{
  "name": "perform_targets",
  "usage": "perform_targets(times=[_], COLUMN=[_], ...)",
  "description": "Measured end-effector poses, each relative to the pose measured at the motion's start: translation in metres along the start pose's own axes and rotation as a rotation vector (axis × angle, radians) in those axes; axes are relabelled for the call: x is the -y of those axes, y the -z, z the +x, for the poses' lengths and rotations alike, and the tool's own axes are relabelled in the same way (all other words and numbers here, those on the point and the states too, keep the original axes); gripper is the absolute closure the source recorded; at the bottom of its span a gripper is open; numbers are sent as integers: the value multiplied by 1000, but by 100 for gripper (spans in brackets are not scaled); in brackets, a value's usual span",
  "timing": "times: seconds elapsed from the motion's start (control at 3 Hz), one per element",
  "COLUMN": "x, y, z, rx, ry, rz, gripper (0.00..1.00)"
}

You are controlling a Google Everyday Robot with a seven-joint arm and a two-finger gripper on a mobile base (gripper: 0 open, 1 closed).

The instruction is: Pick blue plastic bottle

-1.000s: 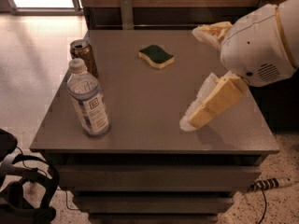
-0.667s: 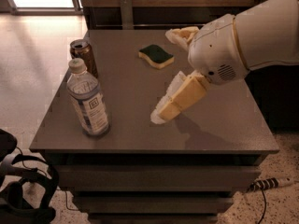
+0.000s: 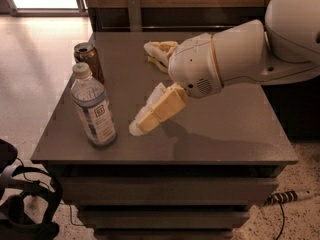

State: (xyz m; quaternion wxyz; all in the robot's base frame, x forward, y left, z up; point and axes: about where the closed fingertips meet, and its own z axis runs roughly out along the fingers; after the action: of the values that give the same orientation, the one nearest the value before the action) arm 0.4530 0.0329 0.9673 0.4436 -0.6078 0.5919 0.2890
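The blue plastic bottle point(image 3: 94, 109) is clear with a white cap and a blue-and-white label. It stands upright near the front left of the grey table point(image 3: 220, 129). My gripper point(image 3: 141, 89) is open, just right of the bottle and apart from it. One cream finger point(image 3: 155, 111) points down-left toward the bottle's base, and the other finger point(image 3: 159, 51) reaches out farther back. Nothing is between the fingers.
A shorter brown metal can point(image 3: 89, 59) stands right behind the bottle, close to it. The white arm point(image 3: 235, 59) spans the right half of the table. A cable point(image 3: 285, 198) lies on the floor at right, and dark gear point(image 3: 20, 204) sits at lower left.
The arm has swung left across the table toward the bottle. It now covers the green sponge that showed earlier. The bottle and can have not moved.
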Motion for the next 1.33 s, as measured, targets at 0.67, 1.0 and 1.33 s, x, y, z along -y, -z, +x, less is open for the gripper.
perform_targets(times=[0.67,1.0,1.33], x=[-16,-6,11], y=[-26,-31,-46], z=[-22,-18,-6], rx=[92,89,133], ry=[-3,-40,-89], rz=[-58,-70,-63], gripper=[0,0,0])
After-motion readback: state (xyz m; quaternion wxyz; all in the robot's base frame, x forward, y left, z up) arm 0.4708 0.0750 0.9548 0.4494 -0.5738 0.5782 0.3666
